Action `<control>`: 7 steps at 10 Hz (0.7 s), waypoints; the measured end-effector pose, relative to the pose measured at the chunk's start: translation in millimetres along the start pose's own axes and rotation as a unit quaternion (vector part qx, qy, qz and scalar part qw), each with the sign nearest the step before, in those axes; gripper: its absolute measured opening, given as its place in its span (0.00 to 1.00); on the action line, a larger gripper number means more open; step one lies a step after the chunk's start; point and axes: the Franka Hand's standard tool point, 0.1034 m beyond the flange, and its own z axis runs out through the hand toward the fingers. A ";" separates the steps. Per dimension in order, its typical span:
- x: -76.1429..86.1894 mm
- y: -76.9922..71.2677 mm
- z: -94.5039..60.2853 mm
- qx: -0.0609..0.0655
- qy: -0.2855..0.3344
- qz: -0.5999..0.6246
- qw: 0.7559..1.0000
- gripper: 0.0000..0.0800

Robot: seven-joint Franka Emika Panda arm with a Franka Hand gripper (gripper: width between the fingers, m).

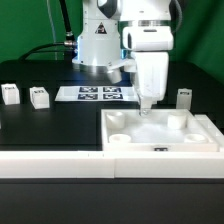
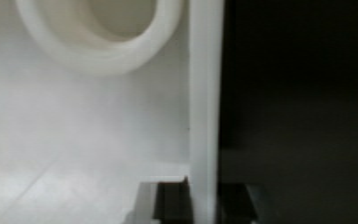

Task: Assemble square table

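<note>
Top (image 1: 130, 152): laid flat at the desk's near edge, toward the exterior view's right.
Gripper (image 1: 146, 108): nearly closed, with the pads (image 2: 171, 203) clamped on the top's far rim.
Legs (image 1: 38, 97): three are stood upright, apart from the top.

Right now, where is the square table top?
In the exterior view the table top lies near the front on the view's right, the gripper at its far rim, the marker board behind it to the left.
</note>
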 end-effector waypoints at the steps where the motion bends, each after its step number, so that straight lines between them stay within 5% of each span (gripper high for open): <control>1: 0.2 3.7 0.6 0.000 -0.001 0.008 1.000 0.07; 4: -0.4 5.6 1.3 0.014 -0.007 0.004 1.000 0.07; 7: -1.0 5.0 1.6 0.015 -0.007 0.007 1.000 0.08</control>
